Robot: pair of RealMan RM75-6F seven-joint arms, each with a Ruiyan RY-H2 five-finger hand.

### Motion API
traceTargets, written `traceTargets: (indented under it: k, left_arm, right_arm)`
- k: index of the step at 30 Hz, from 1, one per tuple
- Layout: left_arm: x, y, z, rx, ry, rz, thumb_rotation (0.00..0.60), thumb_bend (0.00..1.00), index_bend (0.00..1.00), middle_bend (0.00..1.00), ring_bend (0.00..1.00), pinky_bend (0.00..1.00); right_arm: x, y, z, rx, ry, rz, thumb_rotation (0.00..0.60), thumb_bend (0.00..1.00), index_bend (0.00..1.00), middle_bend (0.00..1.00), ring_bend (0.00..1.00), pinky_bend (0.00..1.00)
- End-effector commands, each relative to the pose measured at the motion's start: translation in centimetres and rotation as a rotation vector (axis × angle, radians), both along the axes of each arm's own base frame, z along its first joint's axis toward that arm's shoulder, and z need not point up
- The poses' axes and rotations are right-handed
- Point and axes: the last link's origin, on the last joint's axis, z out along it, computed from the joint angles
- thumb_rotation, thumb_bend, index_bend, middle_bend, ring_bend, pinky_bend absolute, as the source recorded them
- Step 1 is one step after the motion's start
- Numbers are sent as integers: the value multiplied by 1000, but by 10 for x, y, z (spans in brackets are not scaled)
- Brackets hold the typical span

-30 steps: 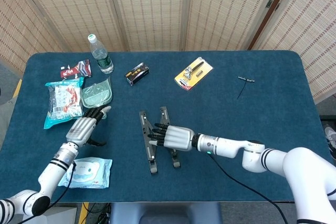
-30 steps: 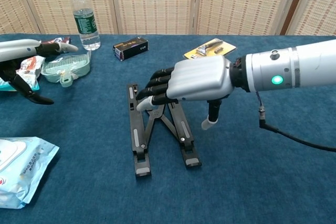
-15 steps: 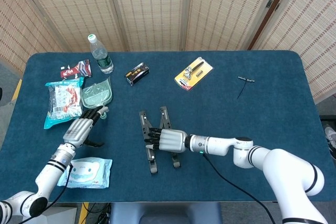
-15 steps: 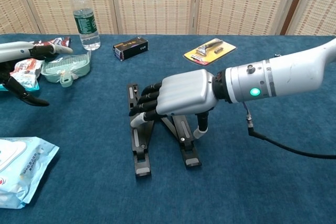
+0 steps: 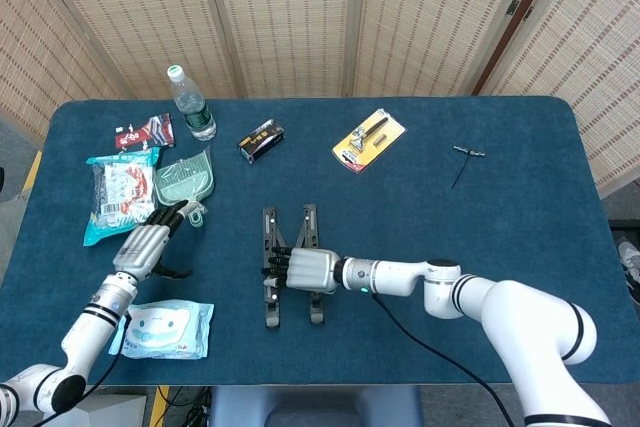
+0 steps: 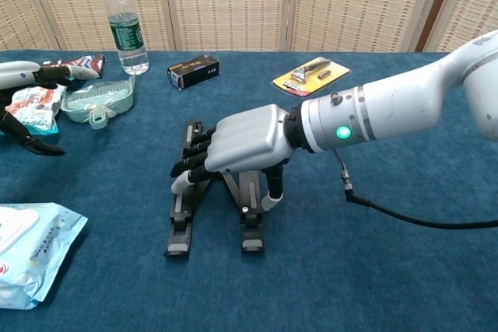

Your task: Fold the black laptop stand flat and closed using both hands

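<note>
The black laptop stand (image 5: pixel 271 305) lies on the blue table, its two rails (image 6: pixel 177 229) running toward me and nearly parallel, linked by cross struts. My right hand (image 5: pixel 310 269) lies over its middle; in the chest view the right hand (image 6: pixel 241 141) curls its fingers (image 6: pixel 191 169) over the left rail and presses the thumb against the right rail, holding the stand between them. Far to the left my left hand (image 5: pixel 145 245) hovers with fingers spread and nothing in it, well apart from the stand; the chest view shows the left hand (image 6: pixel 23 106) at the frame's edge.
A green tray (image 5: pixel 185 179) and snack bag (image 5: pixel 120 192) lie just beyond my left hand, a wipes pack (image 5: pixel 168 329) near the front edge. Water bottle (image 5: pixel 192 107), black box (image 5: pixel 261 139), yellow blister pack (image 5: pixel 369 139) and a small cable (image 5: pixel 465 155) sit farther back.
My right hand has moved left and lower onto the stand, dragging it left; the rails are still about as far apart. My left hand has drifted slightly left.
</note>
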Motion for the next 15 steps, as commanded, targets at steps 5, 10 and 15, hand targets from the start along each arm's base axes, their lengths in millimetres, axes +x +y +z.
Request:
traceTargets:
  k: [5,10,15]
  left_arm:
    - [-2,1,-1,-4,-3,7,600,126,0,0,0,0]
    - [-4,1,-1,-4,-5,11,600,127,0,0,0,0]
    - [-4,0,-1,-2,-8,10,600,127,0,0,0,0]
  right_arm:
    - [19,-3,-5,24,36,-53,600,114,0,0,0,0]
    - [26,-4,-10,27,59,-49,600,114,0,0,0,0]
    - [33,-4,-13,32,70,-50,600,114,0,0,0,0]
